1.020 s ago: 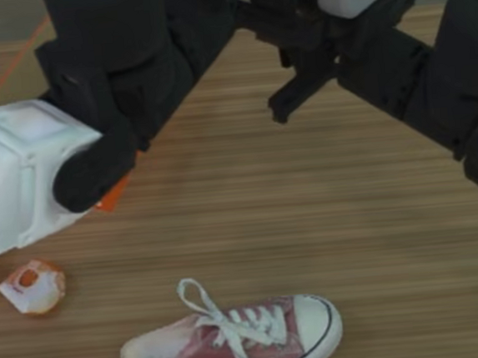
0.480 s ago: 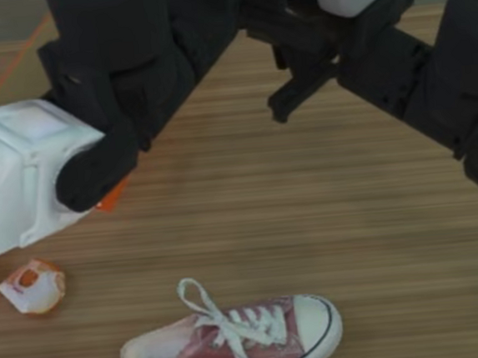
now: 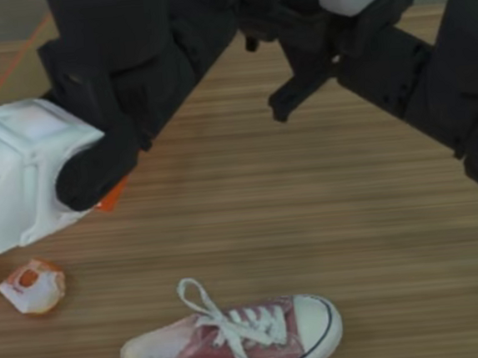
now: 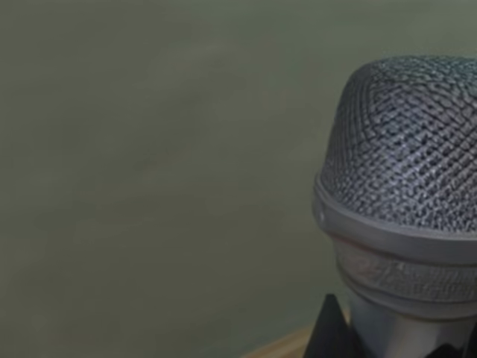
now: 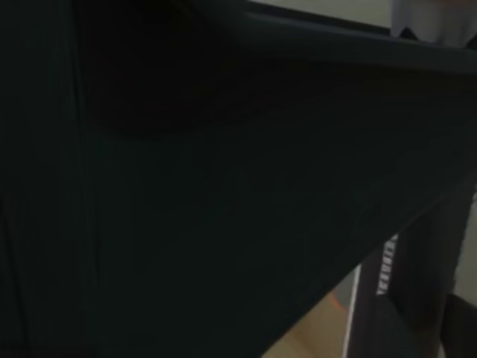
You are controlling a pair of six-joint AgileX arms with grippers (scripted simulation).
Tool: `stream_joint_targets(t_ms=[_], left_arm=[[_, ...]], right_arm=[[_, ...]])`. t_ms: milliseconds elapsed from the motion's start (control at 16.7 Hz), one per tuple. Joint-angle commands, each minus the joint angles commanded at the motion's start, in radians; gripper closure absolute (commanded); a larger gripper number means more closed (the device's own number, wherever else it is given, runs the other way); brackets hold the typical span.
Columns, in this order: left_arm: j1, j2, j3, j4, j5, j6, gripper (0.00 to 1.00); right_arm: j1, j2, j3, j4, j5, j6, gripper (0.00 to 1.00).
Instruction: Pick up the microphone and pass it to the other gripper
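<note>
Both grippers meet high over the table's far edge, microphone up close in the left wrist view.

Left gripper pinches the microphone just under its silver mesh head. Right gripper sits right beside the left arm; whether its fingers are spread can't be made out. Right wrist view is dark. Below, a pink shoe lies on the wooden table.

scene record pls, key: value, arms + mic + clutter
left arm: raised over the table's far left, gripper hidden in the top view
microphone: silver mesh head at the right of the left wrist view, dark finger edge beside its neck
right gripper: at the table's far edge, reaching toward the left arm; one finger tip visible
right wrist view: dark
shoe: pink, near edge
crumpled white-orange item: left side
table: wood
</note>
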Motion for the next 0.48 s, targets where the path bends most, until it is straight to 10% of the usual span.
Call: stream_joint_targets(t_ms=[180, 480], left_arm=[[0.0, 0.0, 0.0, 0.0, 0.0, 0.0, 1.0], [0.0, 0.0, 0.0, 0.0, 0.0, 0.0, 1.0]], right_arm=[[0.0, 0.0, 0.0, 0.0, 0.0, 0.0, 1.0], [0.0, 0.0, 0.0, 0.0, 0.0, 0.0, 0.62]])
